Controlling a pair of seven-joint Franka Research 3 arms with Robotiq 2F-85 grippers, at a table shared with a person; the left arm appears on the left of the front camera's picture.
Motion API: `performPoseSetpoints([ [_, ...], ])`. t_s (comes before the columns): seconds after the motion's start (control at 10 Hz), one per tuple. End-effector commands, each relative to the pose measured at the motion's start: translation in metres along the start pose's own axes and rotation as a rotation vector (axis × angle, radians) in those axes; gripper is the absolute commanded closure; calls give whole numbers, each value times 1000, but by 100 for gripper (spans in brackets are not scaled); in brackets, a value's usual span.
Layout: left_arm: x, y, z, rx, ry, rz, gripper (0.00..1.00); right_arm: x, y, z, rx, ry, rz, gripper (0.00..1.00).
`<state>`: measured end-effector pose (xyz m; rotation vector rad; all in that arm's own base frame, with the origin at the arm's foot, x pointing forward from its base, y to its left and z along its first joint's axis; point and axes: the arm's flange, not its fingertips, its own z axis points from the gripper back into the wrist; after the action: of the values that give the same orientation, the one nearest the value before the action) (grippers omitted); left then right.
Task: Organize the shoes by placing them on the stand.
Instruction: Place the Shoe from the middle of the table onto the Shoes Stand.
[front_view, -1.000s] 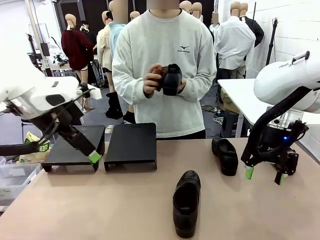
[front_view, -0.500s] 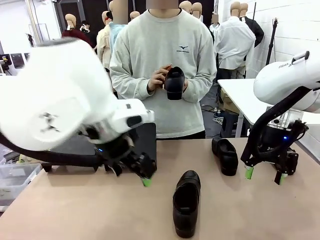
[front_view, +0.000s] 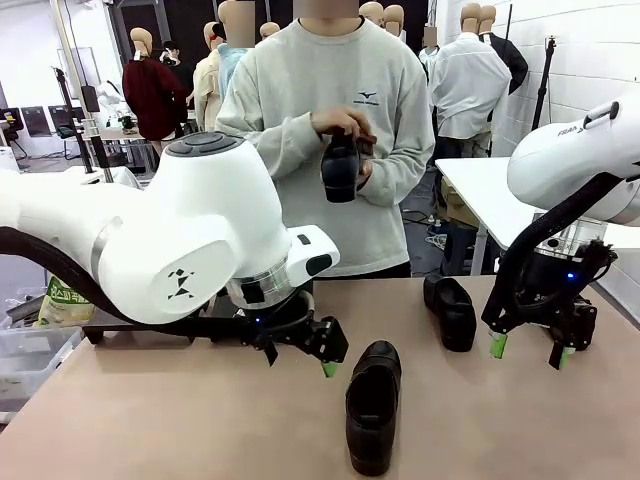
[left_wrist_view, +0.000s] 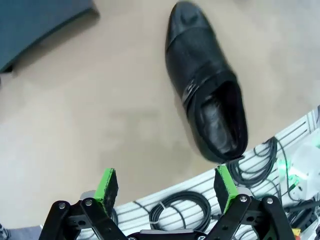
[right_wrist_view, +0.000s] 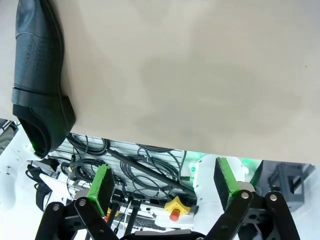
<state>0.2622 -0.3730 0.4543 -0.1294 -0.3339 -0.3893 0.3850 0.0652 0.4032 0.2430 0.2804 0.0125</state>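
1. At the far left, the black stand (front_view: 110, 325) is sitting toward the back of the table (front_view: 150, 430), largely covered by the bulky left arm.
2. The left gripper (left_wrist_view: 167, 187) is hanging well above the tabletop with its jaws spread wide and nothing between them, just beside the near shoe (front_view: 373, 405).
3. That shoe is lying flat on its sole, apart from the pads. A sound pick likely calls for centring over its open mouth and closing across the narrow width, so the glossy leather is not slipping.
4. Behind the table, the person's hands (front_view: 345, 150) are grasping a third shoe (front_view: 340, 168) in the air. An arm carrying a shoe back to the stand should be staying clear of them.
5. The far shoe (front_view: 452, 312) is resting on the table to the right, well apart from the stand.
6. The right gripper (front_view: 527, 350) is hovering beside it, fingers released and empty.
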Motion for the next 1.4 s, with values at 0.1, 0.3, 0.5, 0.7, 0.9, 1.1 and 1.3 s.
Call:
performPoseSetpoints([
  [0.1,-6,2,-4,11,51,13,0,0,-2,2,-23,9,9,0],
  [0.3,8,-1,0,29,3,60,0,0,-2,2,-23,9,9,0],
  [0.5,24,-16,-30,54,69,187,0,0,-2,2,-23,9,9,0],
  [0.7,24,-28,-61,103,127,219,0,0,-2,2,-23,9,9,0],
  [0.9,29,-37,-81,109,157,219,0,0,-2,2,-23,9,9,0],
  [1.1,29,-42,-87,112,148,257,0,0,-2,2,-23,9,9,0],
  [1.3,30,-47,-102,124,149,263,0,0,-2,2,-23,9,9,0],
])
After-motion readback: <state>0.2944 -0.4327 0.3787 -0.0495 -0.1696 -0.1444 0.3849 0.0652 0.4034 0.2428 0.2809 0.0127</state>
